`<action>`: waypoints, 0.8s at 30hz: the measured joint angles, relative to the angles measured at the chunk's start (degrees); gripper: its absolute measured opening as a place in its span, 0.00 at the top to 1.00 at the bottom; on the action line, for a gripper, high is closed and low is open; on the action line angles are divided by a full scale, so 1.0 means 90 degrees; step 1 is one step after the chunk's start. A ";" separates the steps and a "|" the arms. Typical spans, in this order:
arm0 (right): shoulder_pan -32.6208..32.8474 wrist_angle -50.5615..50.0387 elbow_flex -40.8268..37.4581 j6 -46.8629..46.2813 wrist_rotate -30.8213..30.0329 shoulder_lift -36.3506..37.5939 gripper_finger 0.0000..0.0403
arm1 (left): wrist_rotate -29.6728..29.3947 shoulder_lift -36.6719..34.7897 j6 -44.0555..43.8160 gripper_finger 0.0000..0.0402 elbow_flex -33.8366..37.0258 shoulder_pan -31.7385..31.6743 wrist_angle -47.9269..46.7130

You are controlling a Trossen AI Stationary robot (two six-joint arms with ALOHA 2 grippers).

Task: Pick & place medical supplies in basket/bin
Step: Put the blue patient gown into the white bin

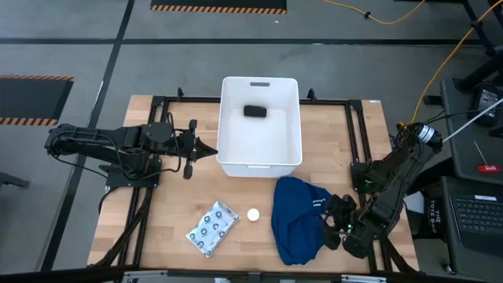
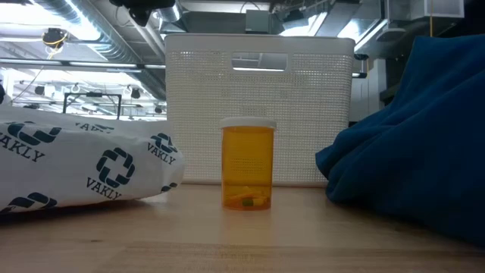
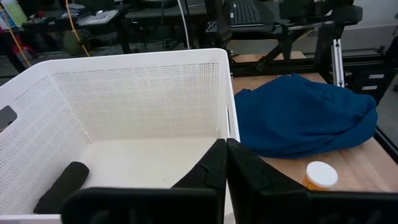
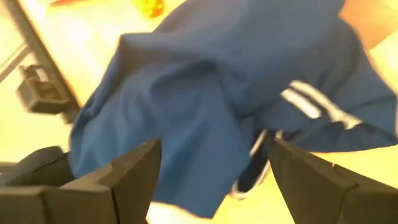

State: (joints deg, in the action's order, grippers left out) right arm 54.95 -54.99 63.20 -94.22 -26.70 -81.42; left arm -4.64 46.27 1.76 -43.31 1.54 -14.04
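Blue cloth garment (image 1: 297,220) lay heaped on the counter (image 1: 173,196), near the white tub (image 1: 260,161); black block (image 1: 255,112) already inside. Right end effector (image 4: 214,171) hung just over the garment's edge, jaws spread. Best to bite a thick fold, not the loose hem, and lift high to clear the rim. Left end effector (image 1: 206,149) waited beside the tub, pinched closed, empty.

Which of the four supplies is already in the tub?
Only the small black block, lying on the floor of the white tub. The blue garment, printed packet and amber bottle lie on the table.
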 joint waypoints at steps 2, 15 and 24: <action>-0.0018 0.0033 0.0000 0.0003 0.0055 0.0004 0.26 | 0.0000 -0.0001 -0.0005 0.98 0.0000 -0.0002 0.0001; -0.0016 0.0052 0.0000 0.0018 0.0095 0.0004 0.27 | -0.0002 -0.0001 0.0102 0.99 0.0000 -0.0002 0.0002; -0.0016 0.0166 0.0000 0.0018 0.0092 0.0004 0.27 | -0.0002 0.0000 0.0105 0.96 0.0000 -0.0002 0.0004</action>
State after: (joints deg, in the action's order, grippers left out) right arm 54.81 -53.50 63.20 -94.06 -25.87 -81.38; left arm -4.67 46.27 2.71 -43.31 1.52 -14.00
